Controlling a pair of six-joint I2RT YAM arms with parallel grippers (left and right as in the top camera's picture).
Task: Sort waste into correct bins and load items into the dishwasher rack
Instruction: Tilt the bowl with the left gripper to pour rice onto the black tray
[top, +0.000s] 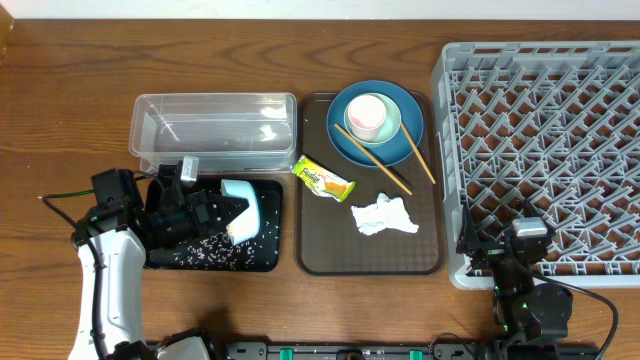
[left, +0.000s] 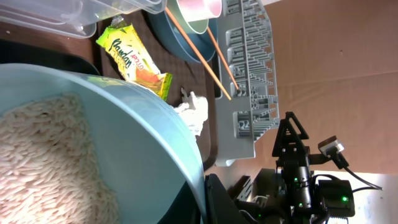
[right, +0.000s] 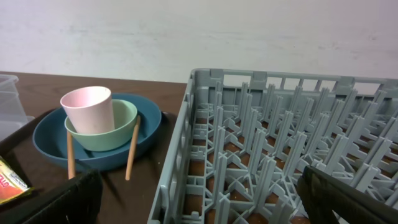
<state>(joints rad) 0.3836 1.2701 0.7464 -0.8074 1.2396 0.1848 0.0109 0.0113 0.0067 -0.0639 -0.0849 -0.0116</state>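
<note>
My left gripper (top: 222, 210) is shut on the rim of the white and light-blue bowl (top: 243, 209), which is tipped over the black tray (top: 262, 258). Rice grains (top: 205, 250) lie scattered in that tray. Up close, rice (left: 43, 162) still fills the bowl (left: 134, 143), and a dark finger (left: 219, 200) presses its rim. The snack wrapper (top: 323, 179) and the tissue (top: 384, 216) lie on the brown serving tray (top: 318, 250). The pink cup (top: 366, 114) sits in the mint bowl (top: 392, 128) on the blue plate (top: 342, 140), with chopsticks (top: 375, 160) across it. My right gripper (top: 490, 248) is open at the rack's (top: 545, 150) front left corner.
The clear tub (top: 215, 130) stands behind the black tray and holds nothing I can make out. In the right wrist view the rack's left wall (right: 180, 155) rises between my open fingers, with the cup (right: 89, 109) and plate (right: 56, 143) to its left.
</note>
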